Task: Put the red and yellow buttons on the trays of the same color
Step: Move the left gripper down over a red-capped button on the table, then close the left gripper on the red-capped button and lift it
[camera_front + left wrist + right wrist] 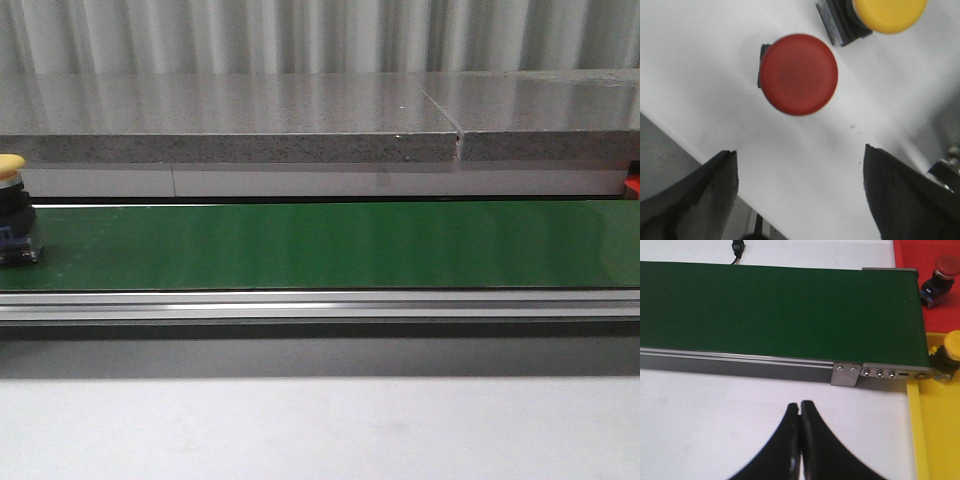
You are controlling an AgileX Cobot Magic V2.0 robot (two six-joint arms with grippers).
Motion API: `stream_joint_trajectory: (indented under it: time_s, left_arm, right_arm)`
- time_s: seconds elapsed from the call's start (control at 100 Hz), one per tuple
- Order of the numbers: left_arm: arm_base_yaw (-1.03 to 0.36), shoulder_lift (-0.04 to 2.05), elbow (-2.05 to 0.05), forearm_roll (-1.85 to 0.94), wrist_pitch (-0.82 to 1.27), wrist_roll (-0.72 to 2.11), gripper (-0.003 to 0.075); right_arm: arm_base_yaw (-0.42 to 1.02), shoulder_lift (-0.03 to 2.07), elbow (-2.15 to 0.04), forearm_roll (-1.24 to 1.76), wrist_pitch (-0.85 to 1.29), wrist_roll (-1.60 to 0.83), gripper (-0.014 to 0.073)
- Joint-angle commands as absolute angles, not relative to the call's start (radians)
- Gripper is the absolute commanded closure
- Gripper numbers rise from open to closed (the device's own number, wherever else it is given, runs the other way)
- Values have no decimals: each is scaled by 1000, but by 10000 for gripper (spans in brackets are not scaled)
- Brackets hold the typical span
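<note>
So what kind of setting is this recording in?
Most likely a lab or factory-style sorting station: a green conveyor belt with a metal rail runs across a white table, corrugated metal wall behind. At the belt's end sit a red tray and a yellow tray holding pushbuttons.

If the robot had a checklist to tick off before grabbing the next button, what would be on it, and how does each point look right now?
1. Left tool open: ok, its fingers stand wide apart.
2. A button within its sight: ok, a red button and a yellow button sit on the white surface ahead of it.
3. Those two buttons apart from each other: ok, a gap shows between them.
4. Right tool free: ok, shut and holding nothing.
5. Trays ready: ok, the red tray holds a red button and the yellow tray a yellow one, with bare space left.
6. Green belt clear: not ok, a yellow button stands at its left end.
</note>
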State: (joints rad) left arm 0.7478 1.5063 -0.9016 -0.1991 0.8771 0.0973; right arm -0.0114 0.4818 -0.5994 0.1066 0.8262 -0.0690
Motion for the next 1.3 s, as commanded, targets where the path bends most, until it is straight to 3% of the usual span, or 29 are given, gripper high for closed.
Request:
stream_joint_trajectory:
  time_s: [0.0,0.37,0.7,1.03,1.29]
  left_arm:
    - [753,1505,-925,-227,811,86,209]
    - [753,1578,-925,-228,637,86,209]
    - [753,1607,-925,-232,628,86,215]
    - [753,1607,-925,-232,624,92,501]
    - [753,1601,-925,-232,618,94,547]
  right_arm:
    - [-14,482,-623,105,766,-75,715]
    - [-14,482,-623,105,766,-75,715]
    - [-14,482,-623,105,766,-75,715]
    - [-14,482,-623,105,766,-75,715]
    - [-14,482,-623,105,766,-75,715]
